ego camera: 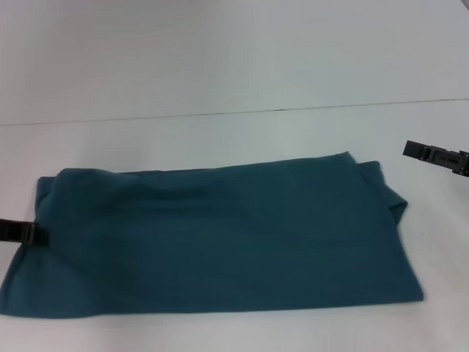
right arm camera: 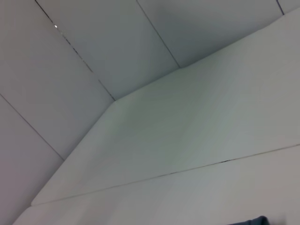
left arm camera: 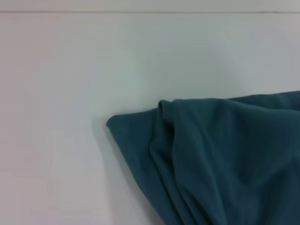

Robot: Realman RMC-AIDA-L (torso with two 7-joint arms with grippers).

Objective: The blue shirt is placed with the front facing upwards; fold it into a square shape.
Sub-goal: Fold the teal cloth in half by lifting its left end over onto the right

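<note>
Soft blue shirt [ego camera: 220, 242] folded into long rectangle on white table [ego camera: 220, 66]; left gripper [ego camera: 29, 233] touching its left edge, right gripper [ego camera: 440, 156] raised right, finger state of both unclear.

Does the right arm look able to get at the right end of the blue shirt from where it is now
Probably yes. The right gripper hangs beside and beyond the blue shirt, off its right end, with only bare white table between them. Nothing stands in the way. The left gripper is at the opposite edge.
</note>
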